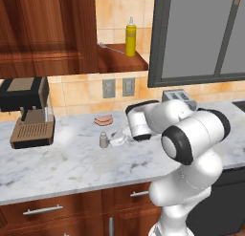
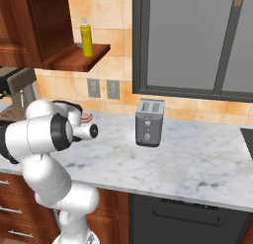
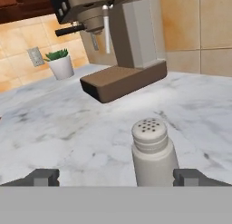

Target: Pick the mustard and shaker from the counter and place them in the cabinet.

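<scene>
Hidden: in your right base view the arm covers the shaker.
Bench: coffee machine at 10 o'clock of the shaker; pink food piece just behind.
Cabinet: mustard upright on its shelf.
End effector: spread wide, shaker just ahead of the fingertips, nearer the right one.

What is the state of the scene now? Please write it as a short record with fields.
mustard: yellow bottle upright on the shelf of the cabinet
shaker: upright on the counter, not yet gripped
end effector: open, low at the shaker, which stands just ahead of the fingertips, nearer one side
coffee machine: on the counter, at the wall
toaster: on the counter
pink food piece: flat on the counter behind the shaker
</scene>
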